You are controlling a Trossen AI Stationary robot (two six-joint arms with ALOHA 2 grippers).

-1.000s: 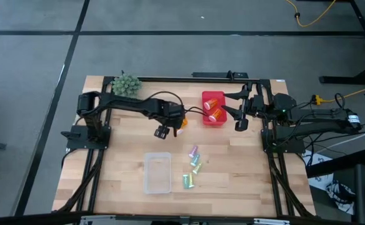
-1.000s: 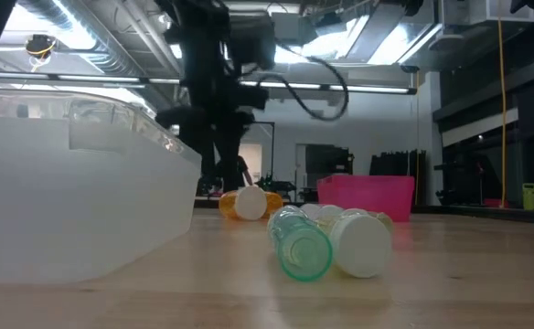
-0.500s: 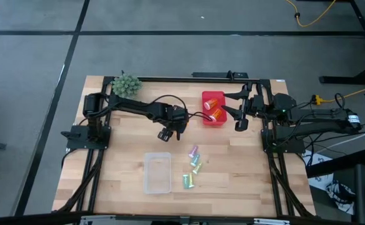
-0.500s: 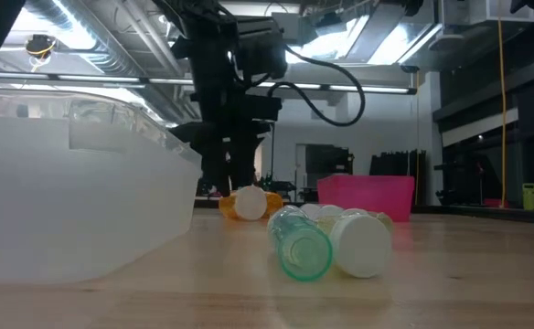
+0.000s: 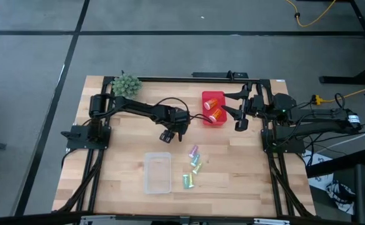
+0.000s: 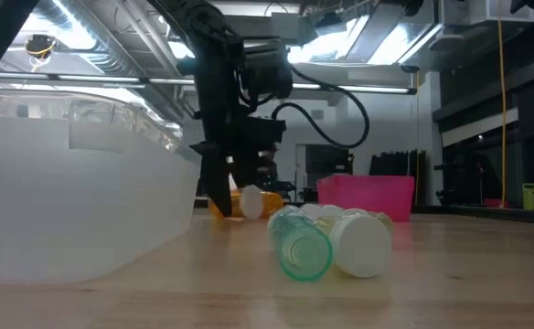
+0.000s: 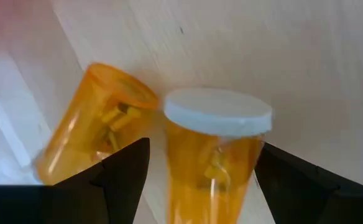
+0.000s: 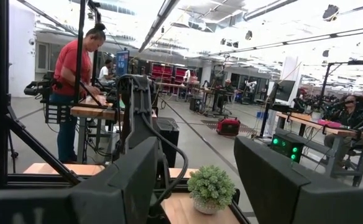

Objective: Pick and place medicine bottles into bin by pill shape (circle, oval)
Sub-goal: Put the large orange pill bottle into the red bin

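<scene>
1. Left gripper (image 5: 173, 132) lowered to the table just beside the red bin (image 5: 213, 116), on the side of that bin turned toward the left arm.
2. Fingers (image 7: 122, 174) spread wide, one on each side of an orange bottle with a white cap (image 7: 214, 152); not closed on it, gaps visible on both sides in the left wrist view.
3. Second orange bottle (image 7: 91, 134) tilted and touching the capped one, with yellow pills visible inside.
4. In the low view, the same gripper (image 6: 230, 187) down at the table top, with a white cap and orange body (image 6: 253, 202) just beside its fingertips, in front of the pink-looking bin (image 6: 368, 196).
5. Two more orange bottles (image 5: 215, 112) lying inside the red bin.
6. Group of pastel bottles (image 5: 194, 165) lying on the wood, well apart from the red bin, toward the near edge of the table; green, pink and blue tones, all on their sides.
7. In the low view, one green bottle (image 6: 301, 245) with its base toward the camera, touching a white-capped one (image 6: 363, 242).
8. Clear bin (image 5: 158, 172) just beside the pastel group, farther from the red bin than the bottles.
9. Right gripper (image 5: 240, 116) waiting beside the red bin, on the opposite side from the left gripper, with fingers (image 8: 125, 186) wide apart and nothing between them.
10. Spiky green potted plant near the far table corner, well apart from the red bin.
</scene>
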